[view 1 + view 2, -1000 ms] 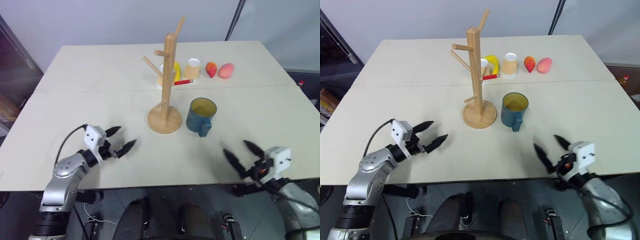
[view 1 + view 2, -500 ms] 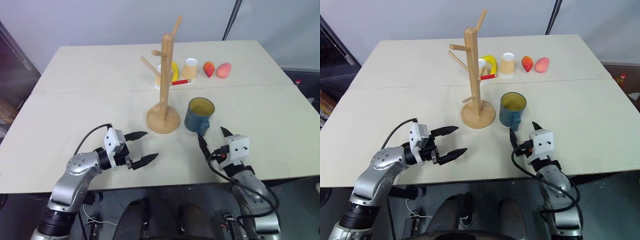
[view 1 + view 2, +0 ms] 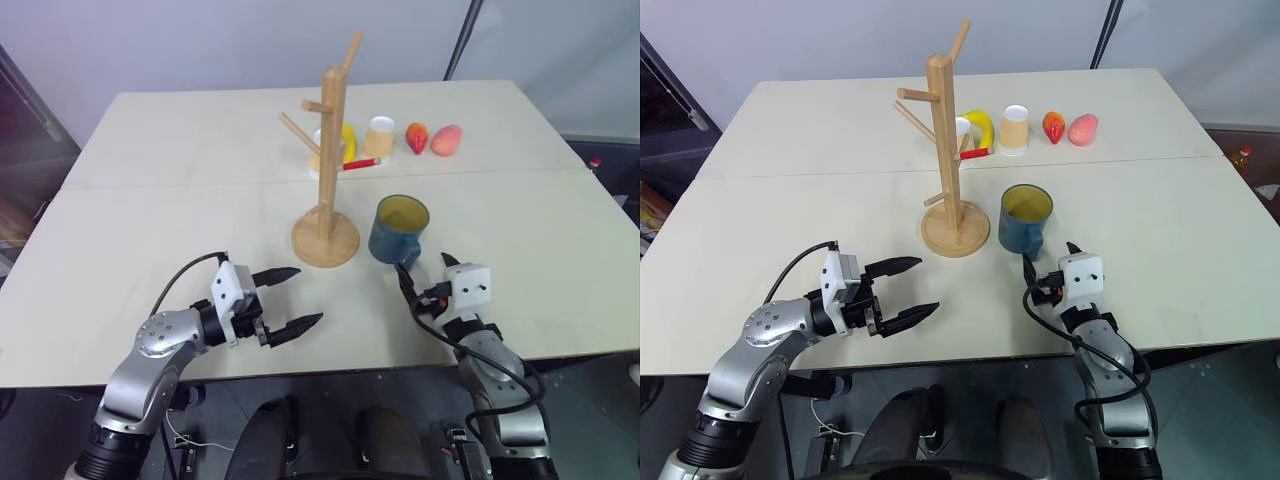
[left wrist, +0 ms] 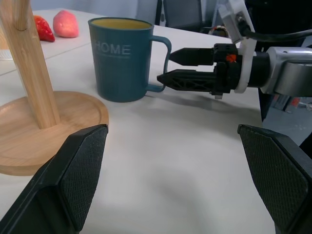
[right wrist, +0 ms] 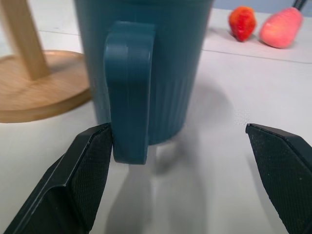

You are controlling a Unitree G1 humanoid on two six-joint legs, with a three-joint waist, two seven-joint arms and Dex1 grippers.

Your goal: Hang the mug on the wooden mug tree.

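Observation:
The dark teal mug (image 3: 400,228) with a yellow inside stands upright on the table, just right of the wooden mug tree (image 3: 331,150), its handle (image 5: 129,92) facing me. My right gripper (image 3: 422,268) is open and level just in front of the mug. The handle lies between its fingers (image 5: 90,168), close to one of them, and nothing is gripped. My left gripper (image 3: 305,295) is open and empty in front of the tree's round base (image 3: 325,241), pointing toward the mug (image 4: 122,63) and the right gripper (image 4: 165,67).
Behind the tree, at the back of the table, sit a banana (image 3: 353,140), a small white cup (image 3: 965,128), a tan paper cup (image 3: 381,137), a strawberry (image 3: 421,137) and a peach (image 3: 450,140). The table's front edge (image 3: 330,368) runs under both wrists.
My right gripper has swung in from the table's right front edge up to the mug's handle. My left gripper has shifted right, toward the tree's base. The mug and tree have not moved.

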